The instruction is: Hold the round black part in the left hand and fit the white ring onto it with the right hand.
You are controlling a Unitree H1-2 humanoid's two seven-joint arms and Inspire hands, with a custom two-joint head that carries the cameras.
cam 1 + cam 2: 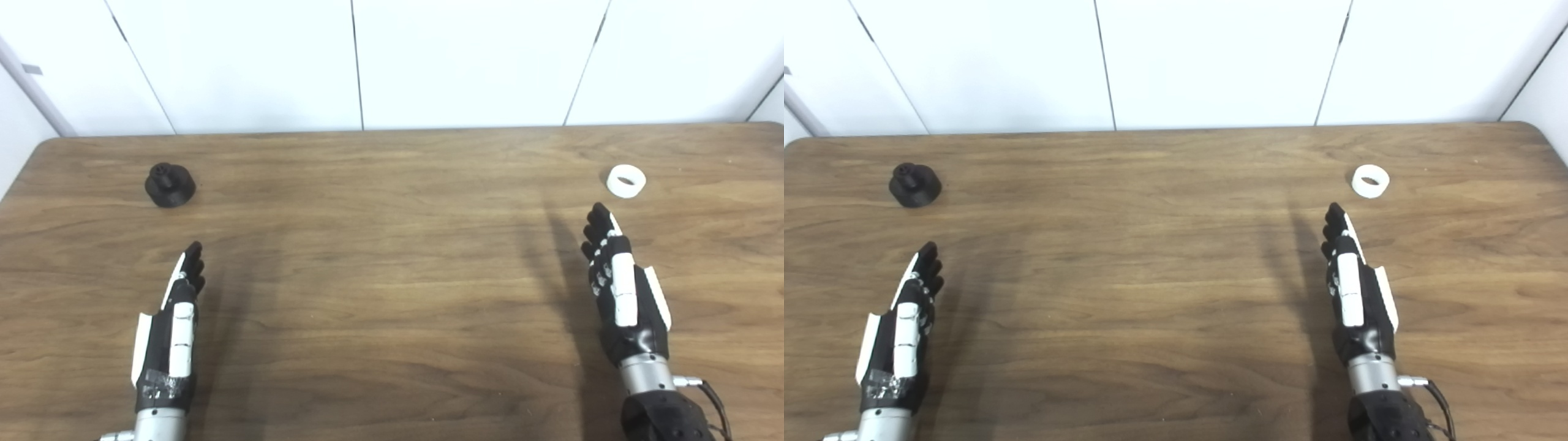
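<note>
Tabletop (392, 275) of brown wood grain fills most of the frame, with white wall panels (257, 61) along the top. The round black part (169, 184) stands on it in the upper left of the frame, with a small raised hub on top. The white ring (626, 181) lies flat in the upper right of the frame, its hole facing up, well apart from the black part.

The left hand (174, 324) reaches in from the lower left, edge-on to the camera, its fingers (194, 264) stretched out straight and held close together, holding nothing; it sits below the black part and clear of it. The right hand (618, 288) comes in from the lower right, likewise extended and empty, its fingers (599, 223) pointing up the frame. Their tips are near the white ring, just below and to its left, without touching it.
</note>
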